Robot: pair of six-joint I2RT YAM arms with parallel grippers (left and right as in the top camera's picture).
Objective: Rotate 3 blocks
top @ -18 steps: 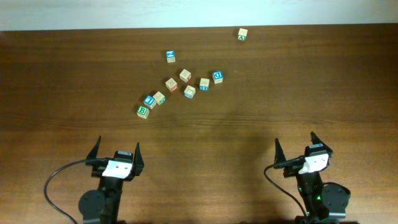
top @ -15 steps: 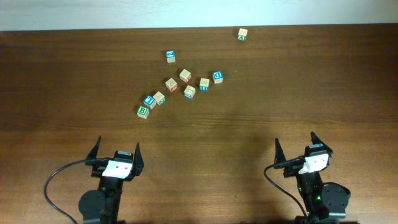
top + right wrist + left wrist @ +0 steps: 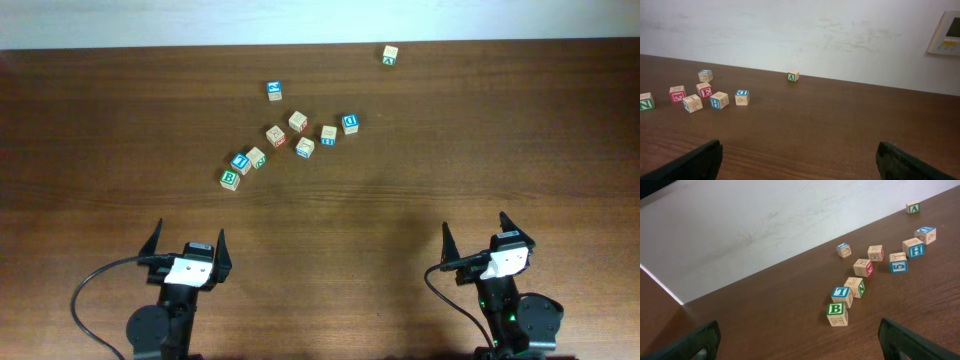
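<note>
Three blocks lie among scattered wooden cubes at the table's far half. The green "B" cube [image 3: 230, 179] [image 3: 836, 313] is nearest the left arm. The blue "D" cube [image 3: 349, 124] [image 3: 742, 97] [image 3: 925, 234] sits at the cluster's right end. The pale cube with a green mark [image 3: 390, 54] [image 3: 793, 76] [image 3: 912, 208] lies alone near the far edge. My left gripper [image 3: 188, 240] [image 3: 800, 347] and right gripper [image 3: 475, 232] [image 3: 800, 162] rest open near the front edge, well short of all cubes, with nothing between their fingers.
Other cubes fill the cluster: a blue "T" cube [image 3: 240, 162] beside the "B" cube, a blue-topped one [image 3: 274, 91] at the back, and red-marked ones [image 3: 703, 90]. A white wall [image 3: 800, 30] rises behind the table's far edge.
</note>
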